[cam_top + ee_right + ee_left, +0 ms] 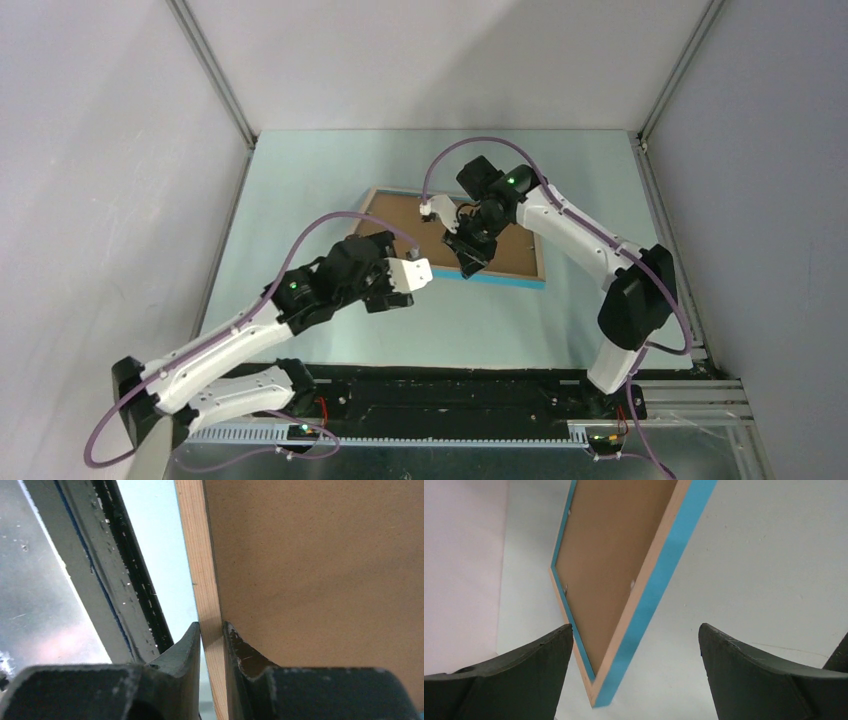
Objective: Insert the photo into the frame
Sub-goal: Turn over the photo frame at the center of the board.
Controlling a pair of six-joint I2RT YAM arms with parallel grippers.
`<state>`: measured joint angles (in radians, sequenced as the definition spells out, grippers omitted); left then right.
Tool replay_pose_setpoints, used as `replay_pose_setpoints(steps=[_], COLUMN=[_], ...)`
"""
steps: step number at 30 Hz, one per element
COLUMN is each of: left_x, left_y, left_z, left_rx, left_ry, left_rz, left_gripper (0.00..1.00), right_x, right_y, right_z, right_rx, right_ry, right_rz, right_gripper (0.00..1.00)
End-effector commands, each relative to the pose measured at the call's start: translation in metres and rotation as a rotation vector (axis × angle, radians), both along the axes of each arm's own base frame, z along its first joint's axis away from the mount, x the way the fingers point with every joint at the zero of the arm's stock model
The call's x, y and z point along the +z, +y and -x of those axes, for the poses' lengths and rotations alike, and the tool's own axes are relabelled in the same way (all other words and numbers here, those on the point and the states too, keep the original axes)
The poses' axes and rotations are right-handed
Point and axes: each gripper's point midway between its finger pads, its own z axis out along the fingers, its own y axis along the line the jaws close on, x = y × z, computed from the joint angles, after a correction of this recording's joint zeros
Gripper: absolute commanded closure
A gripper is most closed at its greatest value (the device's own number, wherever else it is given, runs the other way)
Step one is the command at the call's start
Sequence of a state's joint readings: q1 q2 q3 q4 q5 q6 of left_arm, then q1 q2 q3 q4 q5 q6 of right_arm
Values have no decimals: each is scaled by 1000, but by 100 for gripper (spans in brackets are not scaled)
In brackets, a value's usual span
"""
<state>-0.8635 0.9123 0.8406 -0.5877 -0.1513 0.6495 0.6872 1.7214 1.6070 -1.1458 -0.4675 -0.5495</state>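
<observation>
The frame (515,282) is back side up in the middle of the table, its light wood rim and blue edge showing, with a plain brown backing board (395,215) filling it. My right gripper (472,266) is shut on the frame's near rail. In the right wrist view its fingers (190,640) pinch the wooden strip (197,540) beside the board (320,570). My left gripper (400,272) hovers wide open over the frame's near edge, toward its left end. In its wrist view the gripper (635,627) holds nothing, and the frame's corner (659,570) points toward it. The photo is out of view.
The pale green table (330,190) is boxed in by grey walls on the left, back and right. A black rail (135,580) and a metal base plate (690,400) run along the near edge by the arm bases.
</observation>
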Motion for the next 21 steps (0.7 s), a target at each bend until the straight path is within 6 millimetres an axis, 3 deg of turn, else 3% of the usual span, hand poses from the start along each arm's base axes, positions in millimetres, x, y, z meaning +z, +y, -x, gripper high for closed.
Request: replay_pose_setpoints(steps=[1,6,14,21], left_x=[23,11,7,7], left_y=[-27,-49,-72,-83], left_z=[-13,-22,-37,-47], left_rx=[-79,-122,-136,-141], left_ry=[-75,-49,-37,-40], left_rz=[-47,-123,-163,-187], left_gripper=[1,7,18,39], right_x=[25,40,59,64], right_y=[2,2,-7,-13], right_z=[8,3,-2,-2], right_rx=[2,-13,-41,-51], right_ry=[82,106,134,141], right_rz=[-47,-80,-115,-130], right_gripper=[100,100,100,100])
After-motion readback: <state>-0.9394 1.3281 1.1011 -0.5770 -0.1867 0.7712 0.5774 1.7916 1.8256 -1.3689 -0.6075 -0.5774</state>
